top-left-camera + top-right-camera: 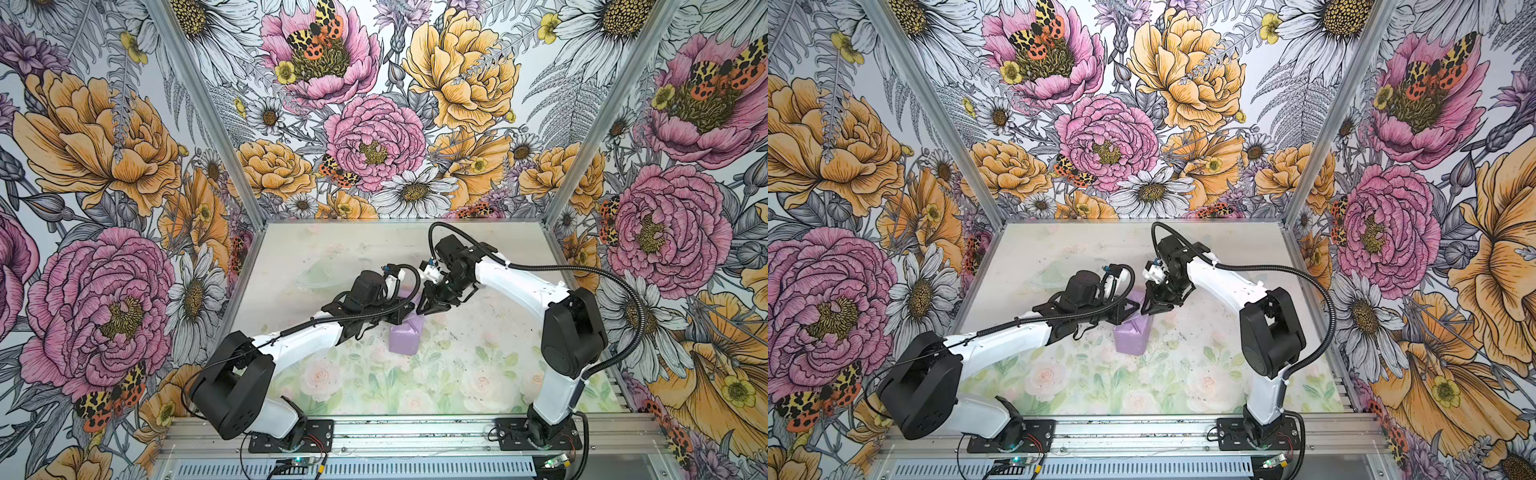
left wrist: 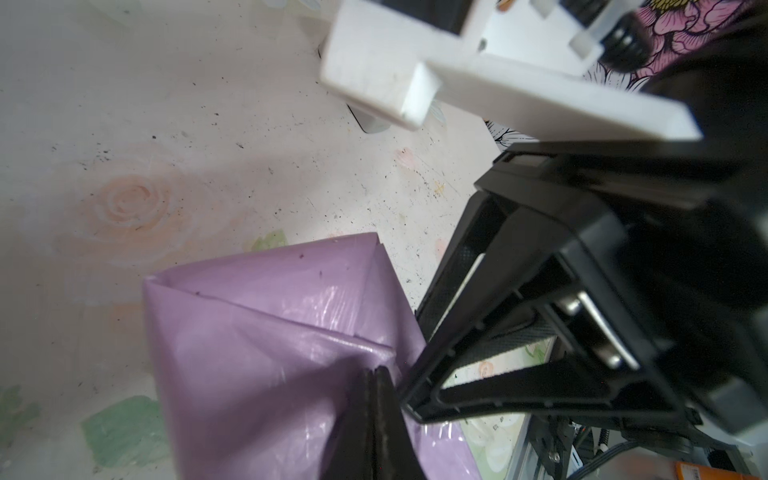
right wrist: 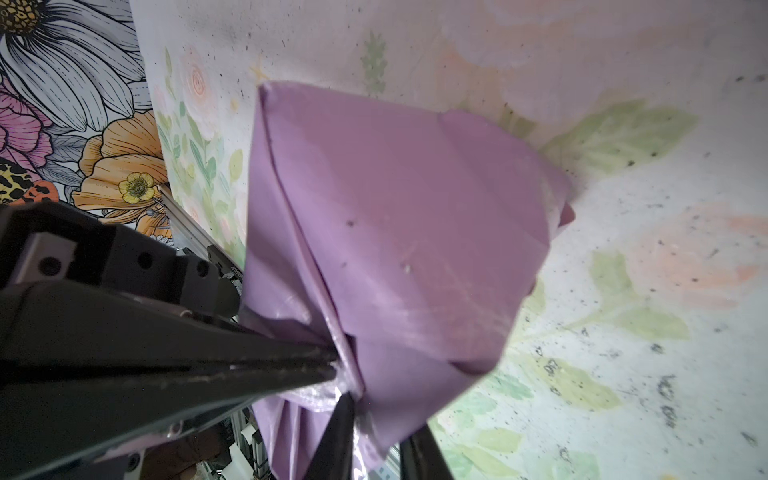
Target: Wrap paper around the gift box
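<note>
The gift box [image 1: 1130,341] lies mid-table, fully covered by the lilac paper [image 1: 405,338], so only its block shape shows. Folded flaps and creases of the paper [image 3: 395,208] run toward its far end. There my left gripper [image 2: 374,376] is shut, its tips pressed against the paper [image 2: 270,332]. My right gripper [image 3: 378,415] meets it tip to tip, jaws narrow with a bunched fold of paper between its fingers. Both top views show the left gripper [image 1: 401,312] and the right gripper [image 1: 422,311] together over the package's far end.
The table [image 1: 457,374] carries a pale rose print. Floral walls close it in on three sides. A metal rail [image 1: 374,432] with both arm bases runs along the front. A small grey object [image 2: 368,121] stands beyond the package, mostly hidden.
</note>
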Motion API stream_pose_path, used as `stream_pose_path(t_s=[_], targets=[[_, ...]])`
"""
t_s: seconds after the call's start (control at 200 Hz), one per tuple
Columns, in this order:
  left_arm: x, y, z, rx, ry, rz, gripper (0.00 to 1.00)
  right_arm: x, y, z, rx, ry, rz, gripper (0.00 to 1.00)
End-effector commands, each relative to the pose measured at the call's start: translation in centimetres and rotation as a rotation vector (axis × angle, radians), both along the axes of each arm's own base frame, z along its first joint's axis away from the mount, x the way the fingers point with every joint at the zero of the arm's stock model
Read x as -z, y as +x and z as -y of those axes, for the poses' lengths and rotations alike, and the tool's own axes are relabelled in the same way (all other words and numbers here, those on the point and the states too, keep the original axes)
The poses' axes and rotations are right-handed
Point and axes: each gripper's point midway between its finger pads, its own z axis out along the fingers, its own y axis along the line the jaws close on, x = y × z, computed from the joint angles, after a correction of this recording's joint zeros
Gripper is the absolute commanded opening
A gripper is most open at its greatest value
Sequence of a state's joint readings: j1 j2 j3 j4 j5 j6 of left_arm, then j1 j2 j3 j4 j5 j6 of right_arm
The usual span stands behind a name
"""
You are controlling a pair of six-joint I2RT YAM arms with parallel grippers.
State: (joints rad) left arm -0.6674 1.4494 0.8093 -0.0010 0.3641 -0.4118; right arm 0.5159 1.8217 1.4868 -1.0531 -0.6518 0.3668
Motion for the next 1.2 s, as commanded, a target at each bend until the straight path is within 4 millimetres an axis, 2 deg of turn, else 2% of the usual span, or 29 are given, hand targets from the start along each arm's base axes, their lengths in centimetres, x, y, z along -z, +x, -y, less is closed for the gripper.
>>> stream_pose_path(t_s=[0.0, 0.095, 0.28, 0.37, 0.52, 0.655, 0.786, 0.901, 1.091, 1.196], targets=[[5.3, -0.4, -3.0, -0.07, 0.176, -0.116, 0.0, 3.0, -0.2, 2.3, 0.021, -0.144, -0.009, 0.18], [5.0, 0.1, -4.4, -0.116, 0.195, -0.106, 0.0, 3.3, -0.4, 2.5, 0.02, -0.149, -0.016, 0.17], [2.5, 1.3, -5.8, -0.16, 0.176, -0.046, 0.0, 3.4, -0.4, 2.4, 0.02, -0.144, -0.016, 0.16], [0.6, 1.3, -4.9, -0.134, 0.119, -0.006, 0.0, 3.5, -0.4, 2.2, 0.018, -0.142, -0.018, 0.16], [-3.4, 0.5, -1.9, -0.038, -0.009, 0.081, 0.0, 3.3, -0.2, 2.0, 0.021, -0.13, -0.014, 0.16], [-5.1, -0.9, 0.4, 0.057, -0.059, 0.124, 0.0, 3.0, -0.1, 1.8, 0.019, -0.118, -0.01, 0.16], [-4.6, -1.1, 1.3, 0.084, -0.069, 0.111, 0.0, 2.9, -0.1, 1.7, 0.02, -0.113, -0.009, 0.15], [-3.2, -0.6, 1.6, 0.078, -0.047, 0.09, 0.0, 2.8, -0.1, 1.6, 0.017, -0.107, -0.007, 0.15], [0.5, 0.6, 1.2, 0.032, 0.029, 0.019, 0.0, 2.5, -0.3, 1.3, 0.015, -0.092, -0.007, 0.13], [2.6, 0.7, -0.1, -0.01, 0.101, -0.029, 0.0, 2.2, -0.4, 1.3, 0.016, -0.091, -0.001, 0.13]])
